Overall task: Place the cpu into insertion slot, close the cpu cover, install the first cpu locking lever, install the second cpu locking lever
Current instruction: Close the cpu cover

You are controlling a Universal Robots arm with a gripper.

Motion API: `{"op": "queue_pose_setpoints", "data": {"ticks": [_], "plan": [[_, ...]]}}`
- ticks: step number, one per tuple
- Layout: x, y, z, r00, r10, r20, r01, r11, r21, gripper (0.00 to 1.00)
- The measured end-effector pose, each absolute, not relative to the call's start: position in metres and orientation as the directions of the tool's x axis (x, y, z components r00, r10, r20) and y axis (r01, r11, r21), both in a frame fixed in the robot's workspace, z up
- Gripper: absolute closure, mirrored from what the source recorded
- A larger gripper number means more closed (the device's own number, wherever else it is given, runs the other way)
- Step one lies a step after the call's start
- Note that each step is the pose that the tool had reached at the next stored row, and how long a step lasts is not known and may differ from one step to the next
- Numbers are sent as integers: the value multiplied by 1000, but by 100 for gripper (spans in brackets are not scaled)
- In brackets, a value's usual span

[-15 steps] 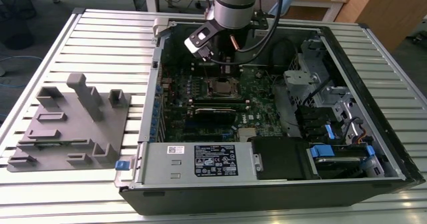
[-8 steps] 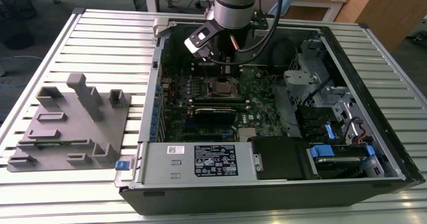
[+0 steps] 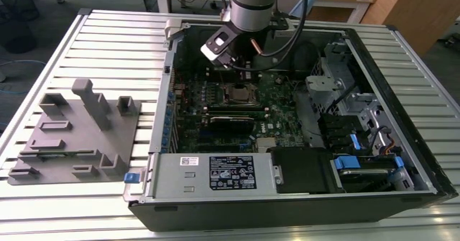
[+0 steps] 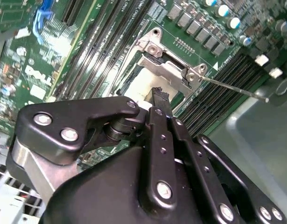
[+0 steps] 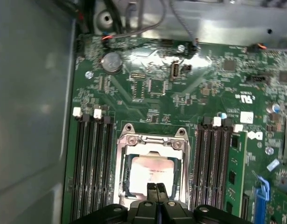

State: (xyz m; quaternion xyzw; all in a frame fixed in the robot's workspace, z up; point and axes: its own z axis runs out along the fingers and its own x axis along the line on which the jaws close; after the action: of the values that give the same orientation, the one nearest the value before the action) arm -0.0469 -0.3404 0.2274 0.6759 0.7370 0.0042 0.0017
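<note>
The cpu lies in the insertion slot on the green board, its pale face showing through the window of the cpu cover. The silvery cover frame lies flat over the chip. A thin metal locking lever sticks out from the socket's corner over the memory slots. My gripper hangs just above the near edge of the socket, its two black fingers pressed together with nothing between them. In the second wrist view the gripper points at the chip's edge.
Black memory slots flank the socket on both sides. The arm reaches down inside the open case. A grey power-supply box fills the case's front. A grey fixture block stands on the slatted table at the exterior view's left.
</note>
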Motion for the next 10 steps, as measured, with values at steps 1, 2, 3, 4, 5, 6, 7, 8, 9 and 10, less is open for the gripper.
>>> {"op": "queue_pose_setpoints", "data": {"ticks": [1,2,3,4,5,6,7,8,9,10], "plan": [[-47,-340,227,-102,995,3,995,102,8,89],[-47,-340,227,-117,993,3,993,117,9,89],[-47,-340,227,-133,991,3,991,133,9,89],[-47,-340,227,-150,989,3,989,150,9,89],[-47,-340,227,-168,986,3,986,168,9,89],[-47,-340,227,-185,983,3,983,185,9,89],[-47,-340,226,-203,979,3,979,203,9,89],[-47,-340,226,-221,975,3,975,221,8,89],[-47,-340,226,-238,971,3,971,238,9,89],[-47,-340,226,-256,967,3,967,255,8,89]]}}
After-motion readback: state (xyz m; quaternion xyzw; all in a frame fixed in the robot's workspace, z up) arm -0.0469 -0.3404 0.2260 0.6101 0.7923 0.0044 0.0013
